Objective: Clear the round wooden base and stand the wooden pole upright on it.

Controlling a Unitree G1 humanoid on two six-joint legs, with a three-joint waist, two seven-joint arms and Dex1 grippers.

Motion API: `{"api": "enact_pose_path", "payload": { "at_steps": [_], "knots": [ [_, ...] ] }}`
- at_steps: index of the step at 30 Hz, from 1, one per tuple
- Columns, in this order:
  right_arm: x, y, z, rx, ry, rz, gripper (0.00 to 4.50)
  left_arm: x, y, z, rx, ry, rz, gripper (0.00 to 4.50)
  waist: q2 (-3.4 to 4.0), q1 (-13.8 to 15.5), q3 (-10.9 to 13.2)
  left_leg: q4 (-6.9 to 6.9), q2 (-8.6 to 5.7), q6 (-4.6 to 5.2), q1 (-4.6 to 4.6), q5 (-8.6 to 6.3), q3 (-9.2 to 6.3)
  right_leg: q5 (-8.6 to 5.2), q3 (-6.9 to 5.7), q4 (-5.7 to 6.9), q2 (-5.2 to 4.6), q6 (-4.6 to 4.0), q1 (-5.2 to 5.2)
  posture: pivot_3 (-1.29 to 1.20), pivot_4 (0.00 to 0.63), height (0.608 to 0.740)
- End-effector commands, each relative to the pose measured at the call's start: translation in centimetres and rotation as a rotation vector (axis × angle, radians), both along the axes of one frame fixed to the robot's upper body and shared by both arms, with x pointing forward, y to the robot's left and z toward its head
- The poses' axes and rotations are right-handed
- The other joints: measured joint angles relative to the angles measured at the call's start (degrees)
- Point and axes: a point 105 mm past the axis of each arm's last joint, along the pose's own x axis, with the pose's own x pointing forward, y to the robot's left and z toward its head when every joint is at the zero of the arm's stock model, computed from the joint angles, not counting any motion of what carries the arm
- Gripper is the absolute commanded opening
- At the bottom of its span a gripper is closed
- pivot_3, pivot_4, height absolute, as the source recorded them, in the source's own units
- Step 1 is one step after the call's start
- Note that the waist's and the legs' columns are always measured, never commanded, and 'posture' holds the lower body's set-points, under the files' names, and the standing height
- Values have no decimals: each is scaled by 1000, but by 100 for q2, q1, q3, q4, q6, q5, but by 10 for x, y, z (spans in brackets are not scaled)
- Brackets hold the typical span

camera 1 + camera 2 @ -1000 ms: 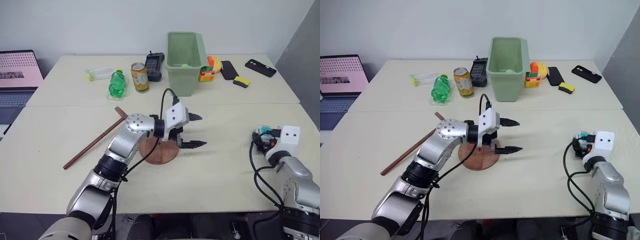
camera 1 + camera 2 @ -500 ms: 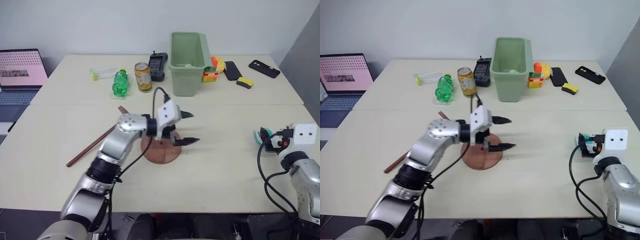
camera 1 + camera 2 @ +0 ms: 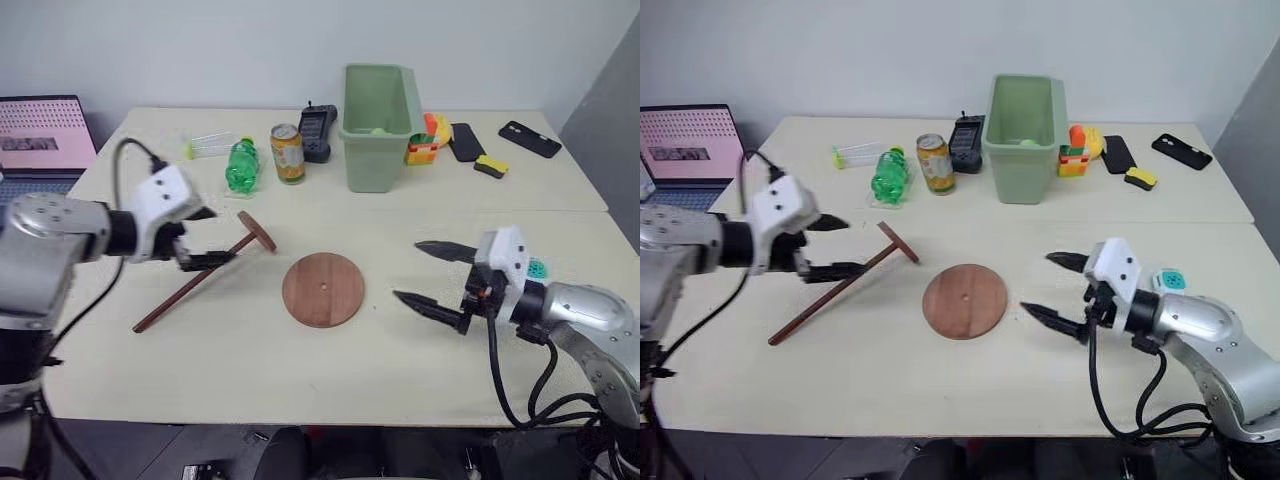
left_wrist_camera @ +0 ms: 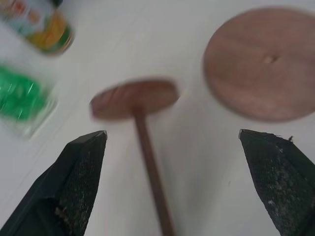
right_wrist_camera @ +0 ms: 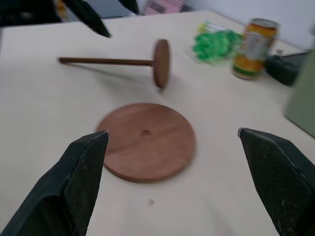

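The round wooden base (image 3: 323, 289) lies bare mid-table, apparently cleared. The wooden pole (image 3: 199, 281) lies flat toward the table's left edge, not yet stood up. The left gripper (image 3: 205, 238) hovers spread over it, empty; the right gripper (image 3: 432, 278) gapes empty just right of the base.

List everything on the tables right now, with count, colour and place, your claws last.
round wooden base: 1, reddish-brown, flat, near table centre, nothing on it
wooden pole: 1, dark brown, lying left of base, small disc end toward the base
soda can: 1, yellow-orange, far table
plastic bottle: 1, green, left of can
bin: 1, pale green, far table
phones: 2, black, far right
laptop: 1, pink screen, far left
left claw: open, over pole
right claw: open, right of base
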Motion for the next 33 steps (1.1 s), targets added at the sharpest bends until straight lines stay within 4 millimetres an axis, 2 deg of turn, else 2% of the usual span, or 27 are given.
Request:
{"api": "enact_pose_path", "payload": {
  "at_steps": [1, 4, 7, 18, 29, 30, 33],
  "knots": [
    [-8, 16, 1, 43, 52, 78, 4424, 3, 16, -2, 49, 22, 34, 4500, -3, 39, 1, 0, 0, 0, -1, 0, 0, 0, -1, -2, -2, 0, -1, 0, 150, 740],
    [-19, 24, -7, 43, 92, 129, 4424, 12, 15, -12, 74, 85, 42, 4500, -8, 76, 4, 2, -4, 0, -10, 0, -3, 0, -6, -2, -5, 0, -4, 0, 150, 740],
    [-28, 27, -17, 29, 114, 153, 4424, 25, 5, -19, 108, 129, 25, 4500, -20, 94, 2, 10, -10, -1, -19, 0, -1, 0, -16, -2, -8, 0, -5, 0, 150, 740],
    [-36, 34, -25, 43, 123, 141, 4424, 62, -20, -48, 181, 227, -15, 4500, -24, -5, 4, 9, -33, -1, -20, 1, -12, 0, -12, 4, 0, 0, -15, 0, 150, 740],
    [-41, 36, -22, 51, 130, 153, 4424, 65, -15, -55, 182, 268, 21, 4500, -24, -11, 4, 9, -7, -2, -20, 1, -14, 0, -11, 4, -5, 0, -15, 0, 150, 740],
    [-41, 36, -22, 53, 129, 157, 4500, 65, -13, -55, 179, 268, 34, 4114, -24, -11, 4, 9, -7, -2, -20, 1, -13, 0, -11, 4, -6, 0, -15, 0, 150, 740],
    [-40, 37, -20, 48, 118, 164, 4500, 63, -10, -58, 178, 280, 49, 3448, -24, -13, 4, 10, -8, -2, -20, 1, -13, 0, -12, 4, -6, 0, -14, 0, 150, 740]
  ]
}}
